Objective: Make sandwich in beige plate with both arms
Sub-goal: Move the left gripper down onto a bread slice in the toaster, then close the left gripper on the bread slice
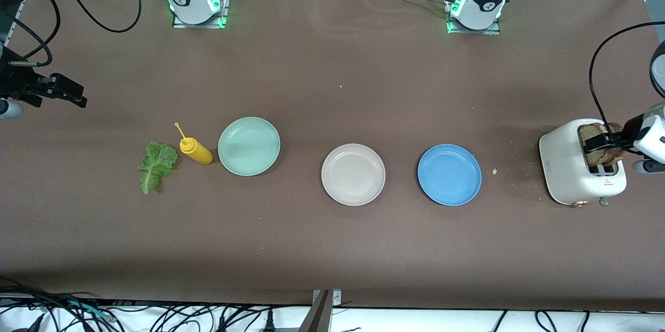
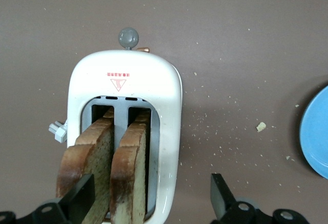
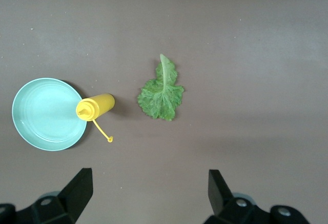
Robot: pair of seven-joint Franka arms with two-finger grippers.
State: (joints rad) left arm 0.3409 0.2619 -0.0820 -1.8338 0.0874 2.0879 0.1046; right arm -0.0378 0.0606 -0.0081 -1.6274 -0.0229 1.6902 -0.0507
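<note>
Brown worktop (image 1: 332,77), beige plate (image 1: 353,174) bare at frame center, my left hand (image 2: 151,198) spread wide around toaster's (image 1: 569,168) bread slices (image 2: 110,165), my right hand (image 3: 148,190) released above lettuce leaf (image 3: 162,92).

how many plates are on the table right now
3, in a row: the mint-green plate beside the mustard bottle, the beige plate in the middle, the blue plate toward the toaster.
</note>
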